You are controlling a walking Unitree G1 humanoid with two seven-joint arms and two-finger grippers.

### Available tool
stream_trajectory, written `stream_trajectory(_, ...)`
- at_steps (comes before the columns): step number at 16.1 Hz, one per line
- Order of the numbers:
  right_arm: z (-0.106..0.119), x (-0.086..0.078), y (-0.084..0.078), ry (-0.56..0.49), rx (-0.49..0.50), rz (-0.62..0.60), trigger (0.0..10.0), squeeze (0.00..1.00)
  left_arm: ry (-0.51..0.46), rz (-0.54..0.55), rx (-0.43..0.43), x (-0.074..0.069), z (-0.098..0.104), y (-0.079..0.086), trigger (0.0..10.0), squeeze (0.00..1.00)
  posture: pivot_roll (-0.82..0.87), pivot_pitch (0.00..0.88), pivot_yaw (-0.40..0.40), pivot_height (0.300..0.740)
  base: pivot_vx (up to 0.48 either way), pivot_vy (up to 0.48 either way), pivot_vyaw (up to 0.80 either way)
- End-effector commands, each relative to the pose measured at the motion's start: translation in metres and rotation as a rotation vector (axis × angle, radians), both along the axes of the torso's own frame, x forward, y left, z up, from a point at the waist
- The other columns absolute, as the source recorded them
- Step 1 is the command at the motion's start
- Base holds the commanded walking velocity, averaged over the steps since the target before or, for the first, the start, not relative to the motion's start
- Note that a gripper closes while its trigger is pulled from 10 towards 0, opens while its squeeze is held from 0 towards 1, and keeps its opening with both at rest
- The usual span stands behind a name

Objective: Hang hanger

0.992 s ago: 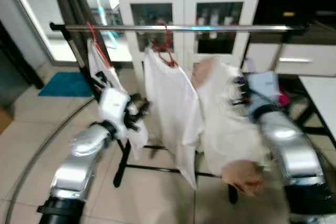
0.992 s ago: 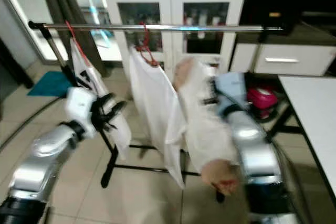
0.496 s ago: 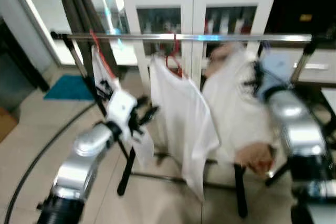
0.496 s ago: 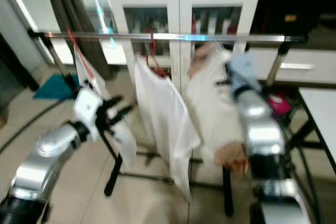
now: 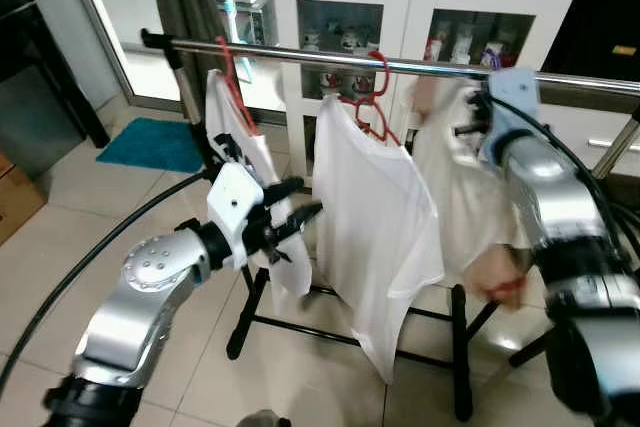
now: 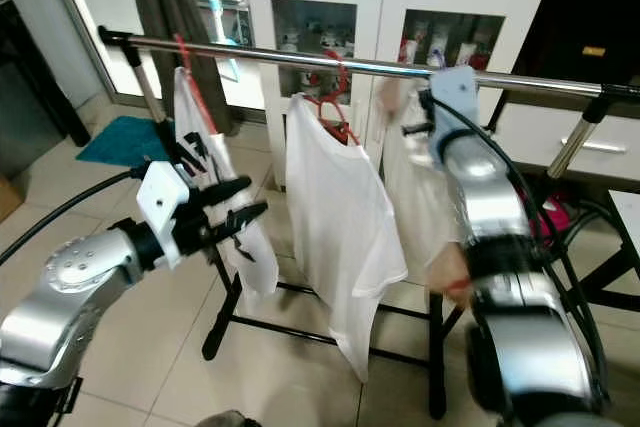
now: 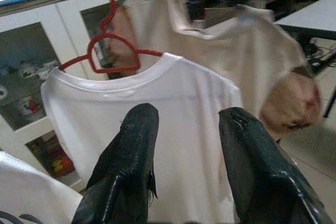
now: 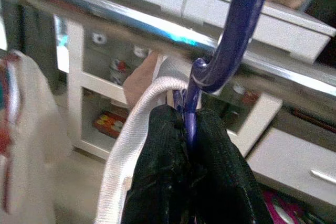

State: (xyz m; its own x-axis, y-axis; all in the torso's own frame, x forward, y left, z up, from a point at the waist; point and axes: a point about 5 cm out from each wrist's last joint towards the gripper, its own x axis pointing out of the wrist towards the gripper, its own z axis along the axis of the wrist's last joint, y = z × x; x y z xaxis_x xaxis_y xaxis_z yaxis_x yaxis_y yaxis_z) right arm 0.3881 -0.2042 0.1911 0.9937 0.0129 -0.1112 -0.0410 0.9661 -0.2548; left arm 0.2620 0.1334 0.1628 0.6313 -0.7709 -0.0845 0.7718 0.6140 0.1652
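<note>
Raising blue hanger [image 8: 231, 30] nearer rail [image 5: 330, 56]; right gripper [image 8: 188, 145] clamped on it; left gripper [image 7: 186, 135] parted, empty.

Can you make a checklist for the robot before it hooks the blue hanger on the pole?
1. Right gripper pinching the blue hanger: ok.
2. Hook already over the pole: cannot tell; it looks right at the pole.
3. Shirt on that hanger: ok.
4. Free pole to the right of the middle white shirt: ok.
5. Left gripper open, holding nothing: ok.
</note>
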Motion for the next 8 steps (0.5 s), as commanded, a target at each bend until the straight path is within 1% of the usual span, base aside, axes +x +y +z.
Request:
stream_trajectory(1, 0.011, 0.003, -0.002, -0.039, 0.023, 0.002, 10.0, 0.0, -0.005, -0.031, 0.009, -0.002, 0.005, -0.003, 10.0, 0.0, -0.03, 0.0, 0.01, 0.74, 0.0, 0.0, 0.0)
stream_trajectory(2, 0.013, 0.009, -0.004, -0.024, 0.048, -0.008, 10.0, 0.0, -0.009, -0.069, 0.015, -0.006, 0.012, -0.004, 10.0, 0.0, -0.02, 0.0, 0.007, 0.74, 0.0, 0.0, 0.0)
stream_trajectory(3, 0.014, 0.012, -0.005, -0.015, 0.05, -0.013, 10.0, 0.0, -0.01, -0.086, 0.015, -0.008, 0.016, -0.005, 10.0, 0.0, -0.01, 0.0, 0.006, 0.74, 0.0, 0.0, 0.0)
stream_trajectory(5, 0.014, 0.019, -0.011, 0.03, 0.065, -0.057, 10.0, 0.0, -0.019, -0.144, 0.022, -0.011, 0.03, -0.007, 10.0, 0.0, 0.0, 0.0, 0.004, 0.74, 0.0, 0.0, 0.0)
stream_trajectory(8, 0.011, 0.02, -0.018, 0.078, 0.067, -0.111, 10.0, 0.0, -0.026, -0.165, 0.026, -0.015, 0.04, -0.008, 10.0, 0.0, 0.04, 0.044, 0.002, 0.74, 0.0, 0.0, 0.0)
